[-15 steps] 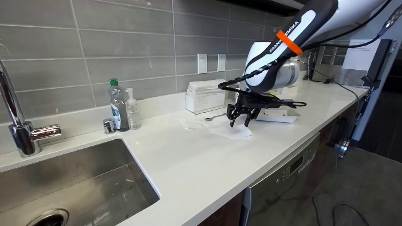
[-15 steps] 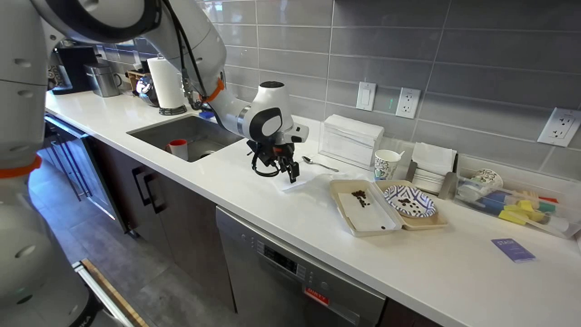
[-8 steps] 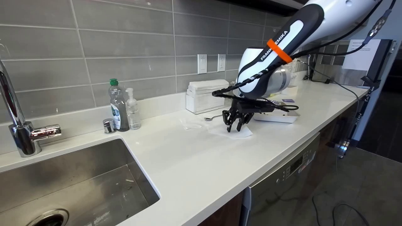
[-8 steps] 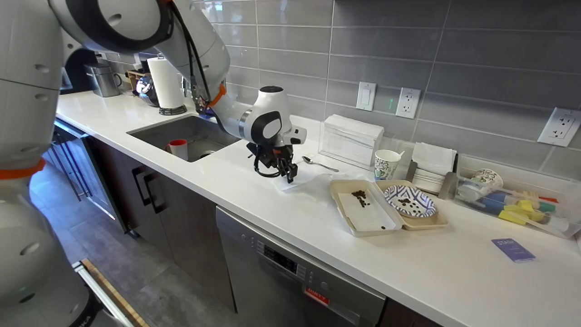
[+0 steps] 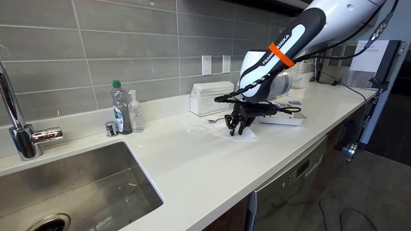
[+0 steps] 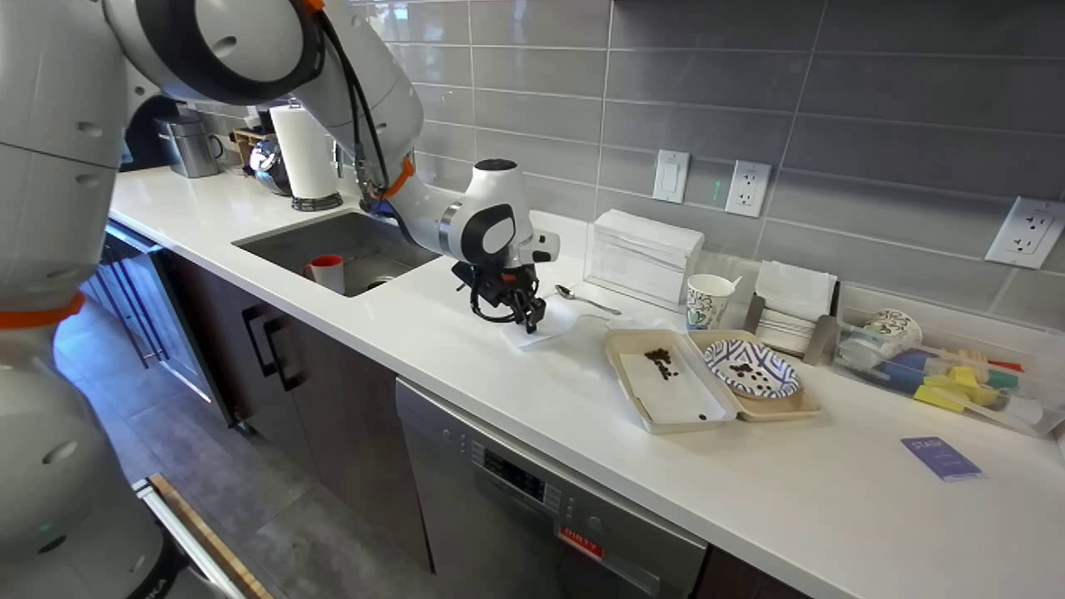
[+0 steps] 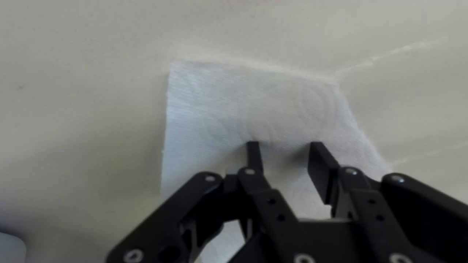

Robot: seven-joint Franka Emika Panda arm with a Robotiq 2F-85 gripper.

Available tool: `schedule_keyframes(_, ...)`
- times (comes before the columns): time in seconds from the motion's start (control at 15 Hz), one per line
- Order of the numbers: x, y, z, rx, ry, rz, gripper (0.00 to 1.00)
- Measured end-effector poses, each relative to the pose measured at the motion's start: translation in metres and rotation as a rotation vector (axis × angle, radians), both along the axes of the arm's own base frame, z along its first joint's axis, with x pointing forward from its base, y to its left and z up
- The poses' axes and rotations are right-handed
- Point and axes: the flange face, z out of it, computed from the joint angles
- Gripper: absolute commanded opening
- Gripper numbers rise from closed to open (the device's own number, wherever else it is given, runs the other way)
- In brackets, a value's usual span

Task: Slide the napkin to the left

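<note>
two fingers (image 7: pixel 322 168) stand parted over the napkin (image 7: pixel 234 109), counter (image 7: pixel 84 95) beyond its edges.

Reads FRANK and EMIKA on the robot arm (image 5: pixel 298 33), split by an orange band (image 5: pixel 281 55), in an exterior view. Low on the arm, in an exterior view, clipped: KA. Says DIRTY in pale letters on a red sign (image 6: pixel 580 542) on the dishwasher (image 6: pixel 499 532). Shows STAS, with a blurred last letter, on a purple packet (image 6: pixel 941 459). Too small to read on the green-capped bottle's label (image 5: pixel 118 119) and the white sheet (image 5: pixel 370 63).
</note>
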Motion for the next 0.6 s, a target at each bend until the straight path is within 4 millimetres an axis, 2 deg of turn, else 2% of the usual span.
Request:
schedule_keyframes(0.07, 0.0003, -0.0009, 0.0004, -0.004, -0.001, 0.005, 0.02)
schedule_keyframes(0.13, 0.0004, -0.0020, 0.0006, -0.007, -0.001, 0.007, 0.00)
schedule_keyframes(0.53, 0.0001, -0.0040, 0.0002, -0.022, 0.003, 0.019, 0.00)
schedule_keyframes(0.6, 0.0000, -0.0035, 0.0001, -0.026, 0.003, 0.023, 0.05)
